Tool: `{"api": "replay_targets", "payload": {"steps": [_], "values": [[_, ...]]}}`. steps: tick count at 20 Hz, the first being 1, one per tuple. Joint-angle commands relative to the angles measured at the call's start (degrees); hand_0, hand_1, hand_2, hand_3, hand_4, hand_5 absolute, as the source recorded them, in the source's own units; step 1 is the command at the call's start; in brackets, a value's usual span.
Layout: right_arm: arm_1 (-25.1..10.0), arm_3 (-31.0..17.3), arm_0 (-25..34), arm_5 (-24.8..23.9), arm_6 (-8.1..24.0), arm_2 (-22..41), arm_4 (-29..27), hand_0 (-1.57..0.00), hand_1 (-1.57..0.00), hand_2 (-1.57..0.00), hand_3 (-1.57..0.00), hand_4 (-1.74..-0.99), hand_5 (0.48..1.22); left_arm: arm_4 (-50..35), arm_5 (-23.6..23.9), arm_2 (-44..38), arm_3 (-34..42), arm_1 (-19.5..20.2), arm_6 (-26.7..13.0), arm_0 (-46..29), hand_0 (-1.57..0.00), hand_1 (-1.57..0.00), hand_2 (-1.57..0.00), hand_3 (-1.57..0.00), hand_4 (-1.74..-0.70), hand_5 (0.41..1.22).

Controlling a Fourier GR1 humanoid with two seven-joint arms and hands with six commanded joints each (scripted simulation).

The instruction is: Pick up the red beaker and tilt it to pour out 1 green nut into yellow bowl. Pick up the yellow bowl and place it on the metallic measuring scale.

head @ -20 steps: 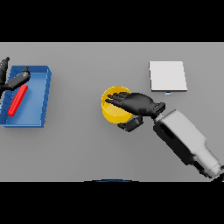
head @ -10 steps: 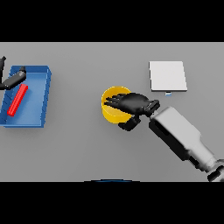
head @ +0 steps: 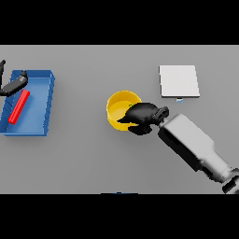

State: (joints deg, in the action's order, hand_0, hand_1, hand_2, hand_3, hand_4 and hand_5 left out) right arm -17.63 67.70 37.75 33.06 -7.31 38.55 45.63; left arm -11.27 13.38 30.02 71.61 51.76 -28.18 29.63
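A plain grey table (head: pixel 93 158) fills the room's view, with a yellow bowl (head: pixel 119 105) near its middle. The right hand (head: pixel 141 115) lies over the bowl's near-right rim, its fingers curled round the edge in what looks like a grasp, so the bowl-lifting step seems in hand. Next it would need to raise the bowl and carry it up and right to the pale square measuring scale (head: pixel 179 80), which stands apart with nothing between. Far left sits a blue tray (head: pixel 43 102) holding a red beaker (head: pixel 19 107); the left hand (head: pixel 13 86) hangs over the tray's far edge, fingers unclear.
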Motion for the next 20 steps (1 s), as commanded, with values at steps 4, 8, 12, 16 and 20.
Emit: {"api": "replay_targets", "payload": {"steps": [4, 8, 12, 16, 20], "values": [[-1.09, 1.81, -0.96, 0.54, 0.56, -0.17, -0.85, -1.39, -1.38, -1.31, -1.14, -1.682, 1.178, -0.16, 0.02, -0.04, 0.0, -0.19, -0.05, 0.06, 0.0, 0.0, 0.0, 0.0, -0.8, 0.725], [-1.08, 2.24, -0.85, 0.26, 1.76, -0.46, -1.27, -1.5, -1.49, -1.45, -1.18, -1.717, 1.203, -0.49, -0.04, -0.27, 1.05, 0.46, -0.23, -0.02, 0.0, 0.0, 0.0, 0.0, -0.81, 0.725], [-3.79, 6.83, -0.47, 2.43, 1.61, -2.15, -3.54, -1.54, -1.54, -1.47, -1.27, -1.731, 1.214, -0.06, 0.18, 0.11, 1.35, 0.55, -0.6, -0.31, 0.0, 0.0, 0.0, 0.0, -0.8, 0.723], [-6.57, 12.05, 1.44, 5.59, 4.72, -4.93, -5.41, -1.56, -1.56, -1.53, -1.35, -1.728, 1.218, -0.06, 0.05, 0.17, 1.19, 0.46, -0.17, -0.37, 0.0, 0.0, 0.0, 0.0, -0.8, 0.719], [-8.41, 14.11, 2.16, 7.32, 8.0, -7.28, -6.68, -1.57, -1.57, -1.55, -1.26, -1.721, 1.219, -0.45, 0.2, -0.16, 1.94, 0.71, -0.55, -0.31, 0.0, 0.0, 0.0, 0.0, -0.81, 0.723]]}}
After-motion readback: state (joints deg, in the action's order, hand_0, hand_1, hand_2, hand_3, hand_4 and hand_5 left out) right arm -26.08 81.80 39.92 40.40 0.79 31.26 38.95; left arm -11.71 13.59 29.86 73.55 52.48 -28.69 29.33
